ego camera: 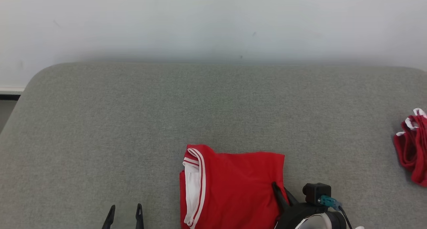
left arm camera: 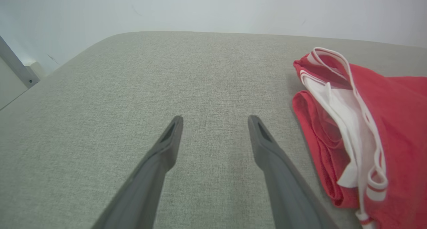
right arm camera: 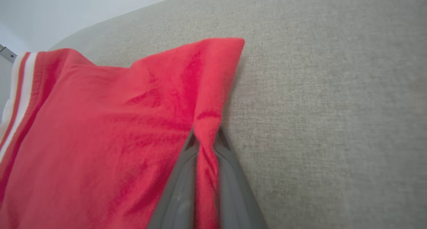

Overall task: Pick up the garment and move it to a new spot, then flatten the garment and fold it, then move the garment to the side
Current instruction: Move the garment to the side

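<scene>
Two red garments lie on the grey fabric surface (ego camera: 133, 122): the folded garment (ego camera: 233, 185), white-trimmed, at the middle of the near edge, and a crumpled bundle (ego camera: 412, 145) at the right edge. The right gripper (right arm camera: 205, 139) is clamped on the folded garment's right border. The left gripper (ego camera: 125, 210), fingers apart, is over bare fabric to the garment's left.

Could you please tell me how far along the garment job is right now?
Done, it seems: the red shirt lies folded in a compact stack on the grey padded surface. In hand: the right gripper is shut on a pinch of its right edge, while the left gripper hangs open beside it, touching nothing. Left: carrying the shirt to the side.
</scene>
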Robot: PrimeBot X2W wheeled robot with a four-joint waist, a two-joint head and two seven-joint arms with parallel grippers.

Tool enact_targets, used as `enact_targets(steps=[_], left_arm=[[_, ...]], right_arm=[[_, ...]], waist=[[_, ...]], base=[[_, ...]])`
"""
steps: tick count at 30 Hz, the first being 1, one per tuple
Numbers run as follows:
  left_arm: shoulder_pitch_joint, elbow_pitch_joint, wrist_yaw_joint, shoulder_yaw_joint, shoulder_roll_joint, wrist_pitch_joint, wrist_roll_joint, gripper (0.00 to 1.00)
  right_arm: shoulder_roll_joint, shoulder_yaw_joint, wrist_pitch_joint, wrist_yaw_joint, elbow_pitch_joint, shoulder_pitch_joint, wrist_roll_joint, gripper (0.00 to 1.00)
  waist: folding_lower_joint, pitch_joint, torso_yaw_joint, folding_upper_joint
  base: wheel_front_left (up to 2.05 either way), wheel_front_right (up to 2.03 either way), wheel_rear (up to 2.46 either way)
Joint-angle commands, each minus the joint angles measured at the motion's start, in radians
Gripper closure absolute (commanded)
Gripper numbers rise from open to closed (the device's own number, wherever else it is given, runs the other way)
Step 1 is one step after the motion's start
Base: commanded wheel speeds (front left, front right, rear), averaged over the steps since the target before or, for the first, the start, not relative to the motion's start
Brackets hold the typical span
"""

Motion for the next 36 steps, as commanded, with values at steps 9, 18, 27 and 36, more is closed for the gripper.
enact_targets(steps=[9,18,27,36], left_arm=[[0.025,-0.005,-0.006,0.008,-0.001,-0.003,-0.011,0.00],[-0.017,-0.020,-0.004,-0.010,-0.001,-0.003,-0.005,0.00],[-0.067,-0.020,-0.024,-0.038,-0.001,-0.003,0.007,0.00],[-0.154,0.021,-0.058,-0.088,0.001,-0.003,0.028,0.00]], right_arm=[[-0.003,-0.036,0.001,-0.003,-0.037,0.038,-0.022,1.00],[-0.002,-0.033,0.001,-0.003,-0.066,0.031,-0.029,1.00],[-0.002,-0.043,0.001,-0.003,-0.097,0.031,-0.012,1.00],[-0.001,-0.112,0.001,-0.003,-0.168,0.062,-0.020,1.00]], waist=[[0.0000,-0.037,-0.190,0.0000],[0.0000,-0.017,-0.400,0.0000],[0.0000,0.021,-0.605,0.0000],[0.0000,0.071,-0.628,0.0000]], base=[[0.00,0.00,0.00],[0.00,0.00,0.00],[0.00,0.00,0.00],[0.00,0.00,0.00]])
